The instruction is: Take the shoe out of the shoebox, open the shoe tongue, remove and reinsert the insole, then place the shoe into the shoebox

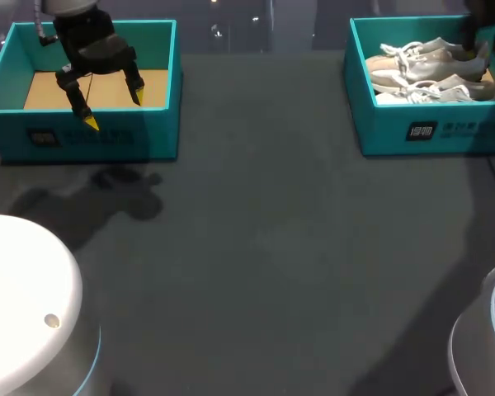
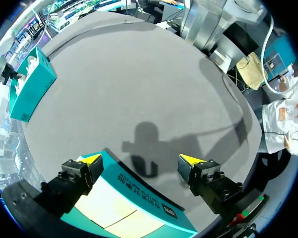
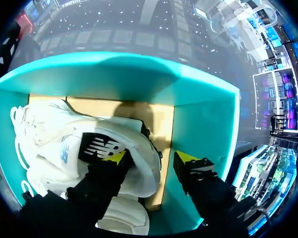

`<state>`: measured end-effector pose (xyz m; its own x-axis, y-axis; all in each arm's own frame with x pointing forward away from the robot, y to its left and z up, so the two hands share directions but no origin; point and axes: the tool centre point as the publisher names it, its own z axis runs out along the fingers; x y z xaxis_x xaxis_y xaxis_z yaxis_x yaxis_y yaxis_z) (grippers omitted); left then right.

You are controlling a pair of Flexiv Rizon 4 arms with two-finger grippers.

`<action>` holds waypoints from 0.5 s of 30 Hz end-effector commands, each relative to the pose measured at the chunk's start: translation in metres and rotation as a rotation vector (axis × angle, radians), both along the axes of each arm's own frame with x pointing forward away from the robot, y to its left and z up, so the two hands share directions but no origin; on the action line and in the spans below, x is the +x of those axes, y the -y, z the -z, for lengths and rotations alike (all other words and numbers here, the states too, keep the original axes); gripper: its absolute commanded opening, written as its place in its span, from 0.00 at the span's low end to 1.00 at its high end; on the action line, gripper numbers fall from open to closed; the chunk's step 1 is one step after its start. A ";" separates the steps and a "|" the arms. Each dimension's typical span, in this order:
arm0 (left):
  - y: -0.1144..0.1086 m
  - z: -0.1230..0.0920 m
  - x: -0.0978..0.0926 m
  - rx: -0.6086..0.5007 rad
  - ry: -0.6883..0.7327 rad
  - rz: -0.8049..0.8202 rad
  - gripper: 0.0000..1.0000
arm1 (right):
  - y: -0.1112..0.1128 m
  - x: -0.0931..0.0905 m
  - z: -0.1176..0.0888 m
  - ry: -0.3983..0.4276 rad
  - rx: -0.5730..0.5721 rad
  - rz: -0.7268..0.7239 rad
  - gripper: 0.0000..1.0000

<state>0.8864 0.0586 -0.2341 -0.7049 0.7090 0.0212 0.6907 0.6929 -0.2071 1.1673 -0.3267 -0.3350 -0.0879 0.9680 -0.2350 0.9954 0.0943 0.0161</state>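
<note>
- Lying in the far-right shoebox (image 1: 396,124), a white shoe (image 3: 89,148) is straddled at its heel by the spread, ungripping right gripper (image 3: 149,158).
- The left gripper (image 1: 114,107) is held open over the far-left box (image 1: 91,136).

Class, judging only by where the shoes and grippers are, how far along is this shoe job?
Both shoes lie in the right shoebox; the open right gripper is inside it, over a shoe's heel. That fits fetching a shoe or having returned it. The open left gripper hangs over the left shoebox.
</note>
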 end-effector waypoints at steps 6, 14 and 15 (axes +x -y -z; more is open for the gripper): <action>-0.001 0.000 -0.001 0.001 0.004 0.000 1.00 | -0.017 -0.025 -0.050 0.036 0.014 -0.012 1.00; -0.001 0.000 -0.001 0.001 0.004 0.000 1.00 | -0.036 -0.054 -0.099 0.038 0.054 -0.021 1.00; -0.001 0.000 -0.001 0.001 0.004 0.000 1.00 | -0.039 -0.057 -0.104 0.029 0.062 -0.023 1.00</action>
<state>0.8864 0.0587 -0.2341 -0.7049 0.7090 0.0212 0.6907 0.6929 -0.2071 1.1396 -0.2919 -0.2603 -0.1032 0.9789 -0.1762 0.9939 0.1083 0.0196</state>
